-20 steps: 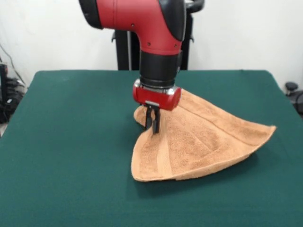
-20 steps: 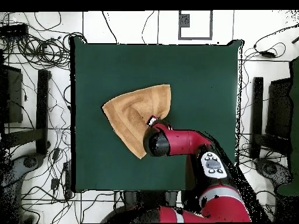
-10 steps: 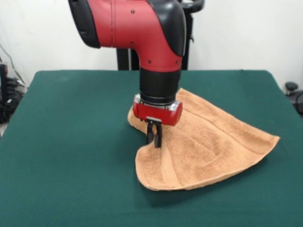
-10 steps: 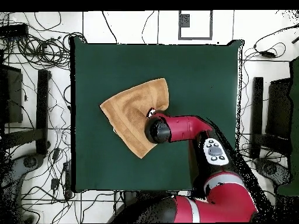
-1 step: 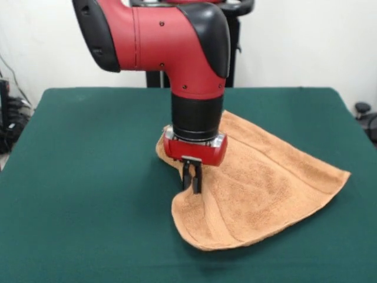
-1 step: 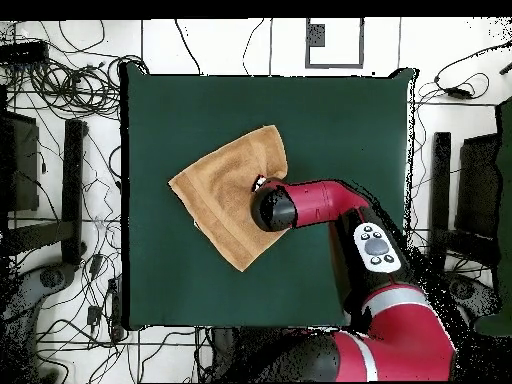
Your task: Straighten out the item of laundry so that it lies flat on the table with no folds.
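Observation:
The item of laundry [image 5: 265, 188] is a light-orange terry towel lying on the green table [image 5: 82, 177], spread toward the right with a raised fold along its left edge. From above, the item of laundry [image 6: 215, 195] shows as a rough diamond left of centre on the table [image 6: 340, 120]. My gripper [image 5: 192, 183] hangs straight down at the towel's left edge, its dark fingers shut on a pinch of the cloth. In the overhead view the arm's wrist hides the gripper, which sits at the towel's right corner.
Wide green felt surrounds the towel on every side. Cables [image 6: 60, 70] and black stands [image 6: 72, 180] lie on the floor around the table's edges. A white square marker [image 6: 335, 42] sits beyond the far edge in the overhead view.
My gripper has dragged the held edge toward the front of the table. The towel has spread lower and wider, and its left fold has flattened somewhat.

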Motion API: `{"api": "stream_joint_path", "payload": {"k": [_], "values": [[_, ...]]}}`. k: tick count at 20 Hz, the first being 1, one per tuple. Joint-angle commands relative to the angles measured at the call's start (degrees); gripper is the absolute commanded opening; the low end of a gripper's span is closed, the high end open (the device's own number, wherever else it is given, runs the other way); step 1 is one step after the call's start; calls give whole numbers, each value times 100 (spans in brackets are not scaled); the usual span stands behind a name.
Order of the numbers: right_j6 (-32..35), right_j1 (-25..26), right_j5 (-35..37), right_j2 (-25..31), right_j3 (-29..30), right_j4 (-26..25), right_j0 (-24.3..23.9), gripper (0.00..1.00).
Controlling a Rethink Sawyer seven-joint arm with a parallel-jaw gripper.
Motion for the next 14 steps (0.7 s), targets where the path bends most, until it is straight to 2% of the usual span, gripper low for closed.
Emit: {"api": "stream_joint_path", "payload": {"k": [1,6,14], "values": [[-2214,457,311,1436,-589,-581,-101,0],[-2504,554,529,1792,-646,-786,-269,0],[-3148,584,1243,2008,-673,-973,-340,0]]}}
